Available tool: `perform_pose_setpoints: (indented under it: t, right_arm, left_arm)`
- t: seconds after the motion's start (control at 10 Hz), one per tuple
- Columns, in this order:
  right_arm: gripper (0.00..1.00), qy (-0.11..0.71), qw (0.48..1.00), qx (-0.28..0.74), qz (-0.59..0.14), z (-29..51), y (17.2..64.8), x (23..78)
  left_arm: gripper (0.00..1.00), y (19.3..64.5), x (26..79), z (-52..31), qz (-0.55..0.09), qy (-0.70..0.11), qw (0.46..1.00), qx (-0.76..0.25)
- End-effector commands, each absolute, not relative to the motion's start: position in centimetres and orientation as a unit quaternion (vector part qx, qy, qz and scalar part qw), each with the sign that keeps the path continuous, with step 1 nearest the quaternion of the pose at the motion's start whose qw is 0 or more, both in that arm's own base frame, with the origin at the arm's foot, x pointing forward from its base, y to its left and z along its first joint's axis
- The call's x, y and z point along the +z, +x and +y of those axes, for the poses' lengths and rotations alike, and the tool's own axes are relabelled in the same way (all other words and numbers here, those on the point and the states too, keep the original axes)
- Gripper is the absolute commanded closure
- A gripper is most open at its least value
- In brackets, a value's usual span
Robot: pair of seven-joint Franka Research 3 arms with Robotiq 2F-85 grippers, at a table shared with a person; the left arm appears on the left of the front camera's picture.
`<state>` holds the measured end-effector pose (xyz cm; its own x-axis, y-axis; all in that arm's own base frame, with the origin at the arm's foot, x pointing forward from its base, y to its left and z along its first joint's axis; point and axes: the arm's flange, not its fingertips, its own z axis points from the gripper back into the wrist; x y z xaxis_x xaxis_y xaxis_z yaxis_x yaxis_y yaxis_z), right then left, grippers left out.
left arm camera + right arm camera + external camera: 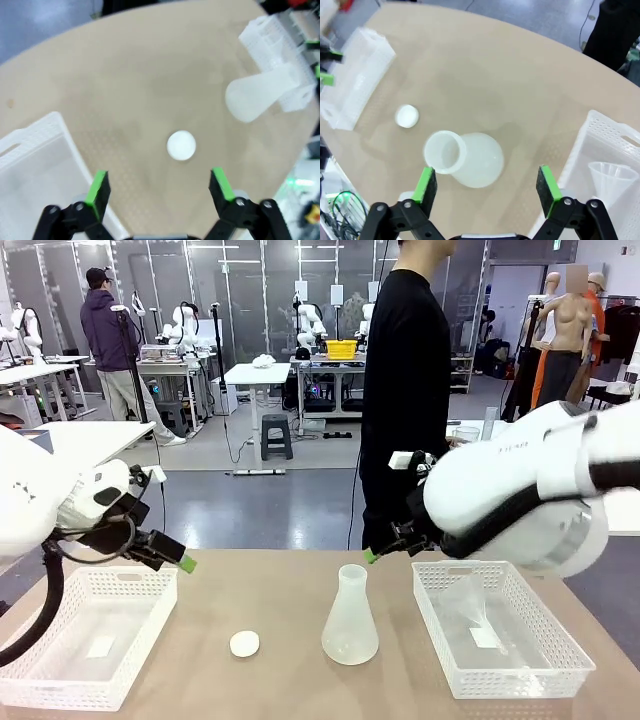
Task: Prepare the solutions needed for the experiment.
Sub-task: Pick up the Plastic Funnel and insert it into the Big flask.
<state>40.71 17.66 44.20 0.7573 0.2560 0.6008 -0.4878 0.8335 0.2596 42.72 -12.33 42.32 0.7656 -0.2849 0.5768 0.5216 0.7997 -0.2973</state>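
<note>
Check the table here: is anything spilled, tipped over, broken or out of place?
Nothing stands out. The flask stands upright on the dry table, the white disc lies flat beside it without touching it, and the funnel sits inside the right basket.

Left arm comes in from the left of the flask (350,615), white wrist bent. The left gripper (178,558) is tilted down and toward the flask, above the table and well left of it. Its jaws are wide apart with nothing between the green pads (98,186). Right arm comes in from the right, its bulky white forearm high and to the flask's right. The right gripper (385,545) points down-left, just right of the flask's neck and apart from it, with jaws spread wide and empty.
</note>
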Motion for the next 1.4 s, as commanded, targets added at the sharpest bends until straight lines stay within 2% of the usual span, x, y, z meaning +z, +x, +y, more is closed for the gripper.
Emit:
perform_pose_setpoints:
  t: [0.0, 0.2, 0.6, 1.1, 1.3]
  right_arm:
    - [0.0, 0.326, 0.898, 0.144, -0.259, 16.2, 43.9, 42.9]
    - [0.0, 0.41, 0.88, 0.065, -0.232, 14.6, 45.2, 42.2]
    - [0.0, 0.599, 0.787, 0.003, -0.149, 12.8, 46.4, 40.5]
    - [0.0, 0.655, 0.748, -0.001, -0.102, 10.2, 45.7, 39.3]
    - [0.0, 0.67, 0.737, 0.005, -0.092, 9.7, 45.8, 39.4]
  left_arm:
    - [0.0, 46.9, 40.4, -10.5, -0.232, -0.341, 0.893, -0.179]
    - [0.0, 48.1, 39.2, -8.7, -0.195, -0.458, 0.851, -0.164]
    - [0.0, 48.8, 37.7, -5.8, -0.143, -0.606, 0.767, -0.151]
    - [0.0, 46.9, 38.8, -3.3, -0.045, -0.705, 0.706, -0.049]
    - [0.0, 47.1, 39.1, -3.5, -0.038, -0.699, 0.713, -0.041]
